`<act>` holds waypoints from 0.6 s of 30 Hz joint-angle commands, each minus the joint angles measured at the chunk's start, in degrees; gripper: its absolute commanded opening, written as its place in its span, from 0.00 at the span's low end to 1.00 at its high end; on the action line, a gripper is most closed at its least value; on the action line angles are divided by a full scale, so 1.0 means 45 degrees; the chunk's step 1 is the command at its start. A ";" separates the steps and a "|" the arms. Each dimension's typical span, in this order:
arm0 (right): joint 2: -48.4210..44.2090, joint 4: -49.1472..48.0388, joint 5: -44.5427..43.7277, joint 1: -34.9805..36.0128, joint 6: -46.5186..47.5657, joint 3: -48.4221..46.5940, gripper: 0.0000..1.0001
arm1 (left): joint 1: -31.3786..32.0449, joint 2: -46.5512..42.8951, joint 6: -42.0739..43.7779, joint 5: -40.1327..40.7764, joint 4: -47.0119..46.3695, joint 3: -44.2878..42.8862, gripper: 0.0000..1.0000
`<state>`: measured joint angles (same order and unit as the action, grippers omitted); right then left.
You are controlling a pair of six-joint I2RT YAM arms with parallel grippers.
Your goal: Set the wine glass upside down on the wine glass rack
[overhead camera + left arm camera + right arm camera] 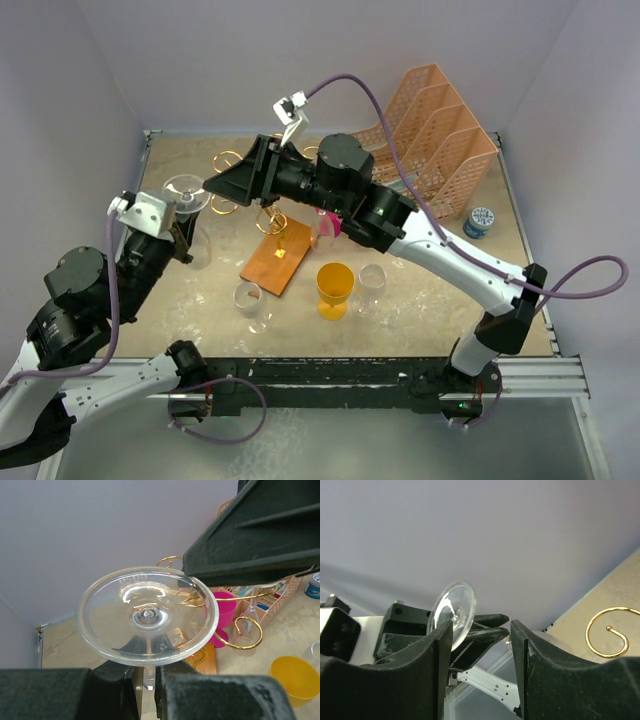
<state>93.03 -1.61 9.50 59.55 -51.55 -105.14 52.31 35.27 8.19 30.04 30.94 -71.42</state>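
1. The left gripper (149, 681) is clamped on the stem of the wine glass (147, 615), held in the air foot-up, left of the rack. The inversion looks done.
2. The right gripper (481, 650) hovers near the rack's top, jaws apart and empty.
3. The wine glass rack (280, 258) stands on the counter (420, 305). The glass hangs on no arm yet, so sliding it in remains.

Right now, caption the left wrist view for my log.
Left claw holds the glass inverted by its stem, foot up, gold rack beyond.
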 commanded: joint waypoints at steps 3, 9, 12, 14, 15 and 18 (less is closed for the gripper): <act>0.0395 -0.0375 0.0775 0.0256 -0.0651 -0.0469 0.49 | 0.0053 -0.0041 0.0588 -0.0214 -0.0912 0.0089 0.00; 0.0541 -0.0456 0.1012 0.0356 -0.1013 -0.0299 0.35 | 0.0054 0.0102 0.0802 -0.0114 -0.0598 0.0125 0.00; 0.0532 -0.0713 0.1012 0.0361 -0.1391 -0.0073 0.21 | 0.0058 0.0023 0.0827 -0.0054 -0.0505 0.0234 0.00; 0.0582 -0.0829 0.1034 0.0359 -0.1633 -0.0053 0.12 | 0.0054 -0.0060 0.0763 0.0062 -0.0353 0.0264 0.03; 0.0621 -0.0875 0.1044 0.0360 -0.1772 -0.0063 0.06 | 0.0054 -0.0105 0.0667 0.0140 -0.0210 0.0275 0.06; 0.0738 -0.1052 0.1015 0.0352 -0.2165 -0.0030 0.00 | 0.0054 -0.0353 0.0060 0.0517 0.0298 0.0265 0.19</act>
<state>95.66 -2.42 12.12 60.62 -60.14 -105.08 52.31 34.94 11.66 30.33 32.47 -70.19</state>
